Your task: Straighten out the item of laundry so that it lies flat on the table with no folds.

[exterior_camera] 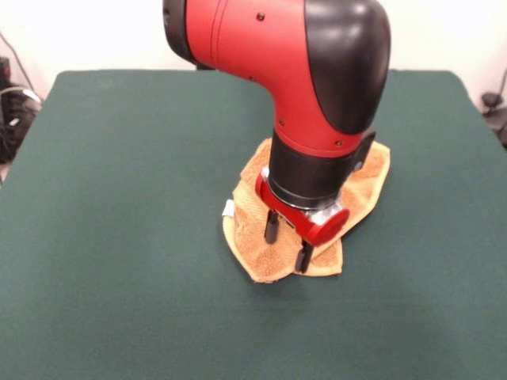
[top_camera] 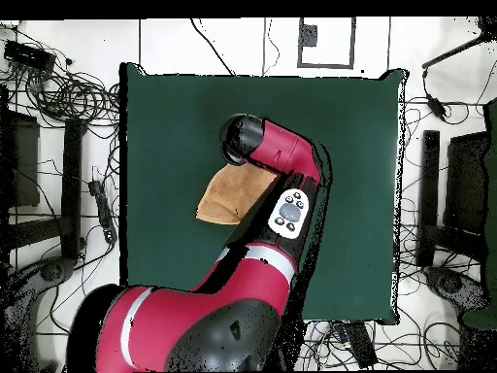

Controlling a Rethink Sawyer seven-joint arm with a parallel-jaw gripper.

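Observation:
The item of laundry (exterior_camera: pixel 247 207) is an orange-tan towel lying crumpled and folded over itself a little right of the table's (exterior_camera: pixel 119 206) middle. A small white tag (exterior_camera: pixel 228 209) sticks out at its left edge. My gripper (exterior_camera: pixel 287 244) points down over the towel's near part, open, its two black fingers (exterior_camera: pixel 272 228) set apart with their tips at the cloth. The arm's wrist covers the towel's centre. From overhead, the towel (top_camera: pixel 231 194) shows partly beside the red arm (top_camera: pixel 277 146), which hides the gripper there.
Dark green table surface (top_camera: pixel 359 194) surrounds the towel on every side. Cables and equipment (top_camera: pixel 58 97) lie on the floor beyond the table edges.

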